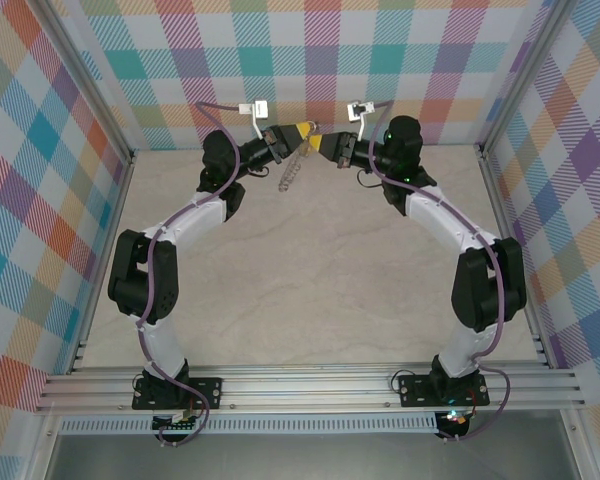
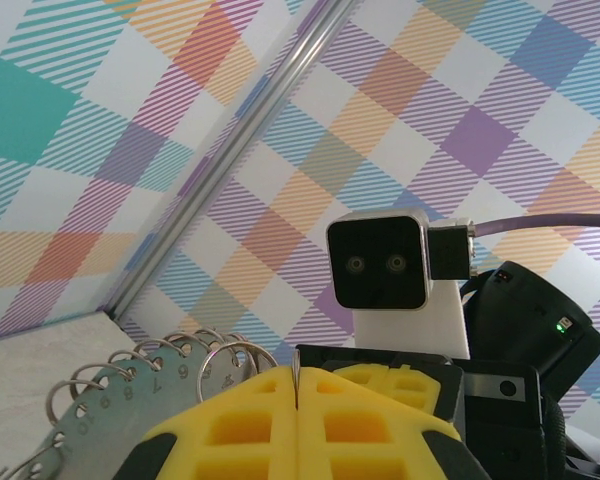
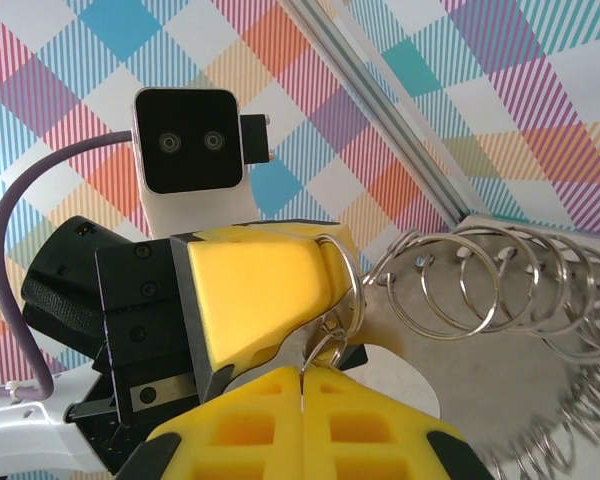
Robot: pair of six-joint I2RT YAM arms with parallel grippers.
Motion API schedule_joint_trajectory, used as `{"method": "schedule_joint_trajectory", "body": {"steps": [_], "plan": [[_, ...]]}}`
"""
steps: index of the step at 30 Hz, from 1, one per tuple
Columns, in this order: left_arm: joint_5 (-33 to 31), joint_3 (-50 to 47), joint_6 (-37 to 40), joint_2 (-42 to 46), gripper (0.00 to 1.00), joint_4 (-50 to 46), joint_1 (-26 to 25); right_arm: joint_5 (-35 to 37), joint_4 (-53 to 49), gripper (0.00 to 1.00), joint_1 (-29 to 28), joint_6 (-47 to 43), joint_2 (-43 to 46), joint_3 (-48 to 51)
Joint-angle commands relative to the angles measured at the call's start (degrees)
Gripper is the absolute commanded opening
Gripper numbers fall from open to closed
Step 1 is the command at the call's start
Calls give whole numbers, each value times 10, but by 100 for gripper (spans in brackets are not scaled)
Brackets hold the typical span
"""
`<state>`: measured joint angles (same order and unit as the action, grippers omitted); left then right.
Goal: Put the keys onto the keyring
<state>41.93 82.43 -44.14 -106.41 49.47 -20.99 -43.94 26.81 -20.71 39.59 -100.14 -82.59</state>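
Threading was in hand: the left gripper point(image 2: 295, 380) was clamped on the keyring point(image 2: 110, 412), and the right gripper point(image 3: 302, 375) pinched a small loop point(image 3: 327, 345) at its tips, so the next move needed fine alignment.

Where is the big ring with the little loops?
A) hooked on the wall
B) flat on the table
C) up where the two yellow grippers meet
C: the ring hangs where the left gripper and right gripper meet, raised off the table.
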Motion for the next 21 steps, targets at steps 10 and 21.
{"method": "schedule_joint_trajectory", "body": {"steps": [10, 21], "plan": [[3, 21, 5, 7, 0, 28, -13, -41, -3, 39, -5, -35, 64, 43], [16, 27, 5, 8, 0, 29, -13, -7, 103, 42, 93, 64, 106, 119]]}}
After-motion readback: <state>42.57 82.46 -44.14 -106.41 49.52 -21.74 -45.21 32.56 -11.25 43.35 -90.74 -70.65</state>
